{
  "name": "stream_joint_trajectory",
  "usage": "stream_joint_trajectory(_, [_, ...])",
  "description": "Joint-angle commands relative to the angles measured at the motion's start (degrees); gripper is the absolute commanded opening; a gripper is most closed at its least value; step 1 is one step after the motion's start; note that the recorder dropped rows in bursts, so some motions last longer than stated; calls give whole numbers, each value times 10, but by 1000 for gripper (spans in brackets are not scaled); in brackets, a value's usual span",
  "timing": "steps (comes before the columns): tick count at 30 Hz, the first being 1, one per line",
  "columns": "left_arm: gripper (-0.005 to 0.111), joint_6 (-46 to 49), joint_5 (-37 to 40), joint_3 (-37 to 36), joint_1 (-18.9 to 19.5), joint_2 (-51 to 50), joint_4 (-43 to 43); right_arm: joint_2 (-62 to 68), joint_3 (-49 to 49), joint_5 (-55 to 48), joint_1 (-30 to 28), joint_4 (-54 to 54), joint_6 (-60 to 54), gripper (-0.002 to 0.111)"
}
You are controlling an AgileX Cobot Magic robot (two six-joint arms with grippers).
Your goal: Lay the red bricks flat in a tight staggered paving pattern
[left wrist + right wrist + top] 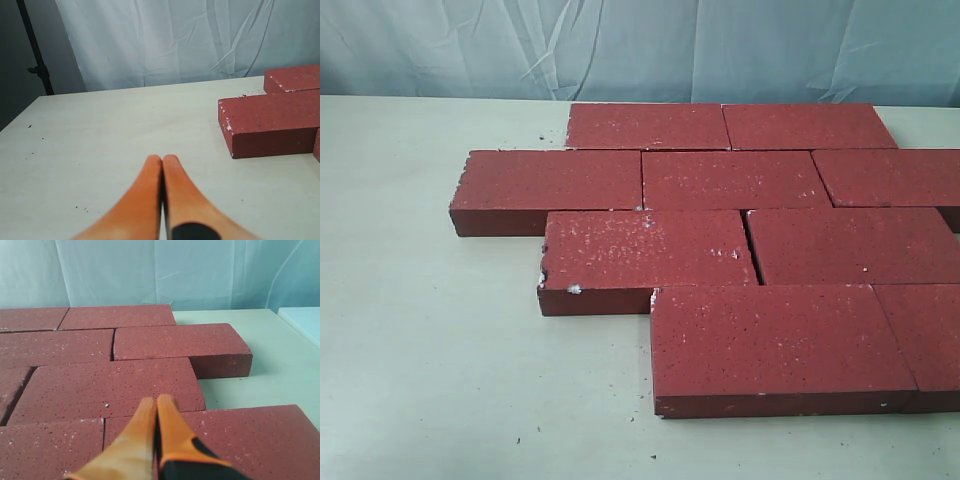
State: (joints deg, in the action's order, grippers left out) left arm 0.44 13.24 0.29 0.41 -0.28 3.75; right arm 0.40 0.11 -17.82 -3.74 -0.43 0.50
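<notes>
A: So where are the red bricks (735, 180) right now?
B: Flat on the pale table (420, 350). I count nine, in four rows that step sideways, so each joint sits against the body of a brick in the next row. That offset is the whole point of the paving.
A: Is it tight, though?
B: Mostly. Edges touch nearly everywhere, but the two bricks of the third row don't quite meet, and a thin dark line shows between them. I'd guess that joint wants a nudge shut.
A: And the arms? I can't spot them from the front.
B: Nor can I, only the wrist cameras show them. The left gripper (162, 162) has its orange fingers pressed together with nothing between them. It hangs over bare table, off to the side of the outermost brick (270, 122) of the second row. It's clear of the work, I'd say on purpose.
A: What about the right one?
B: The right gripper (156, 402) is closed and empty too, tips together, poised above the bricks toward the right side of the field. Closed fingers make a decent pusher, which suits sliding a rough, heavy-looking brick rather than lifting it.
A: Nearly done, then?
B: Looks it to me, bar that one seam
</notes>
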Motion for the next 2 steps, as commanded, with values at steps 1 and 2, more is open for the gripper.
stream_joint_trajectory(1, [0,0,1,-3,1,3,-1,-4,-1,4,-2,4,-5,-1])
stream_joint_trajectory(2, [0,0,1,-3,1,3,-1,-4,-1,4,-2,4,-5,-1])
